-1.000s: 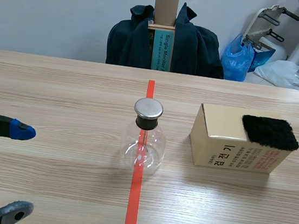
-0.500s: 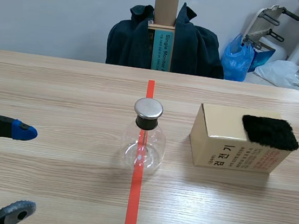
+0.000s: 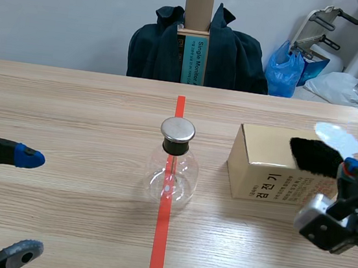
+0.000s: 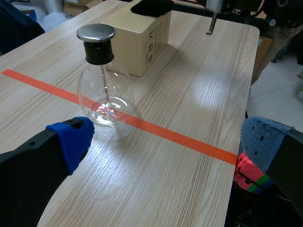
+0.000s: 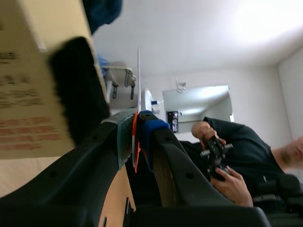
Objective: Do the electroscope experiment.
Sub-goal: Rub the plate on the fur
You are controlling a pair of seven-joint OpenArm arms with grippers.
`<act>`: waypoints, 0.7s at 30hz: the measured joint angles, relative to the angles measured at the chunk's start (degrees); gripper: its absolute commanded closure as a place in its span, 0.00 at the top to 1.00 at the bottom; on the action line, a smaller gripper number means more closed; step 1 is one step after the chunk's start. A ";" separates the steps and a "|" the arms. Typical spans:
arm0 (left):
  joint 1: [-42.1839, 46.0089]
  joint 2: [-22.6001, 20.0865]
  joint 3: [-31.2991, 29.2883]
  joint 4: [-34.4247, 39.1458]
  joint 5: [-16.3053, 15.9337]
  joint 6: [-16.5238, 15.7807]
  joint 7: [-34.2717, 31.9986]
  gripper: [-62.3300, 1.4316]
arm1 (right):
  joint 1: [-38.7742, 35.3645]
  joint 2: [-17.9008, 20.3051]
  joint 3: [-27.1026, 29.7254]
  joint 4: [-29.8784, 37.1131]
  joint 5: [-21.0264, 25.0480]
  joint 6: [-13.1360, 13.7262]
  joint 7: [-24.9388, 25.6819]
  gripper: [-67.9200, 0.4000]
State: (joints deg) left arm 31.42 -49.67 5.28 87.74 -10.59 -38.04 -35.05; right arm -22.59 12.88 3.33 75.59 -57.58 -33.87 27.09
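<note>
The electroscope flask (image 3: 171, 172) stands upright at the middle of the worktop (image 3: 71, 108), on the orange-red tape line (image 3: 160, 243). It is a round clear glass bulb with a black neck and a flat metal cap (image 3: 178, 129); the left wrist view shows a thin rod hanging from the cap down into the bulb. To the flask's right, apart from it, sits a cardboard box (image 3: 263, 167) with printed lettering on its front. A black fur pad (image 3: 316, 157) lies on the box's top at its right end.

The left tool (image 3: 23, 203) hovers low over the near left of the worktop, well apart from the flask, its blue-padded fingers spread wide with nothing between them.

The right tool (image 3: 350, 169) is at the right end of the box, just beside the fur pad. Its fingers are clenched on a thin white sheet (image 5: 138, 94), which sticks up past the fingertips and shows in the scene view as a pale oval above the fur. Whether the sheet touches the fur cannot be told.

Across the worktop a dark jacket (image 3: 234, 56) hangs over a chair. In the right wrist view a person (image 5: 246, 146) in dark clothing is visible past the tool.
</note>
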 measured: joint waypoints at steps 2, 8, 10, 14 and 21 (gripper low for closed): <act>0.00 0.00 0.00 0.00 0.00 0.00 0.00 1.00 | 0.00 -0.02 -0.81 -1.38 -0.31 0.02 0.07 0.02; 0.00 0.00 0.00 0.00 0.00 0.02 0.00 1.00 | 0.02 0.02 -0.85 -3.80 -1.60 1.88 0.02 0.02; 0.00 0.00 0.00 0.00 0.00 0.02 0.00 1.00 | 0.02 0.00 -0.83 -3.93 -1.57 1.99 -0.48 0.02; 0.00 0.00 0.00 0.00 0.00 0.02 0.02 1.00 | 0.02 0.04 -0.83 -3.93 -1.57 2.84 -2.49 0.02; -0.02 1.09 0.00 0.00 0.00 0.07 0.72 1.00 | 0.02 0.15 -0.83 -3.93 -2.45 2.80 -6.82 0.02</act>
State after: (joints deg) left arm 31.40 -48.58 5.28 87.74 -10.59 -37.98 -34.33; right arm -22.57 13.04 2.50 71.66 -60.03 -31.07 20.27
